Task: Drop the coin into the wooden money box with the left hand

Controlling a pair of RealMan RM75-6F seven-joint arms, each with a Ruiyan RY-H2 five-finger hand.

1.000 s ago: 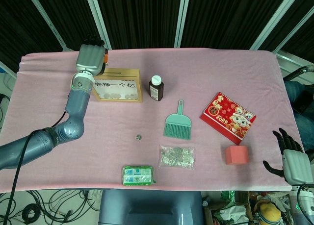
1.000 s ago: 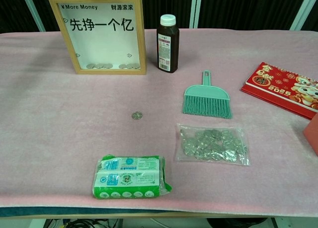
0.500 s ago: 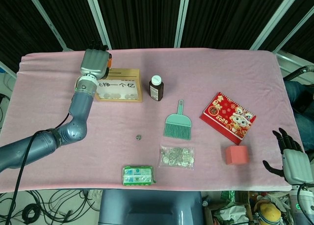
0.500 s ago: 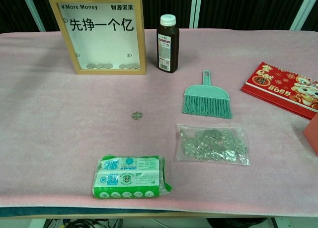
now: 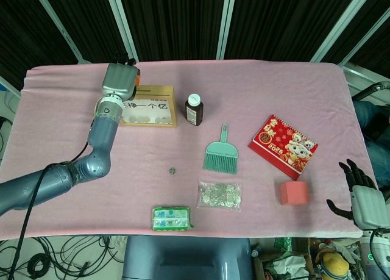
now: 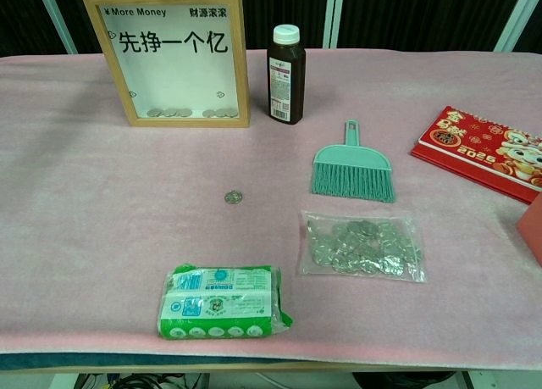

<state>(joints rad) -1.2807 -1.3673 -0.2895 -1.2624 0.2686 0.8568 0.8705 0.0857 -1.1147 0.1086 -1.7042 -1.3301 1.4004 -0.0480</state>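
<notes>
The wooden money box (image 5: 148,105) stands upright at the back left, with several coins on its floor behind the glass (image 6: 174,57). A single coin (image 5: 173,169) lies loose on the pink cloth in front of it (image 6: 233,197). My left hand (image 5: 119,79) hovers over the box's top left corner, its back to the head camera. Its fingers point away and are hidden, so I cannot tell whether they hold anything. My right hand (image 5: 361,197) hangs off the table's near right corner, fingers apart and empty. The chest view shows neither hand.
A brown bottle (image 5: 194,109) stands right of the box. Nearer lie a green brush (image 5: 220,154), a clear bag of coins (image 5: 219,195), a green packet (image 5: 172,218), a red booklet (image 5: 284,142) and a pink block (image 5: 294,192).
My left hand has shifted a little to the right, closer over the money box's top edge. The loose coin and my right hand have not moved.
</notes>
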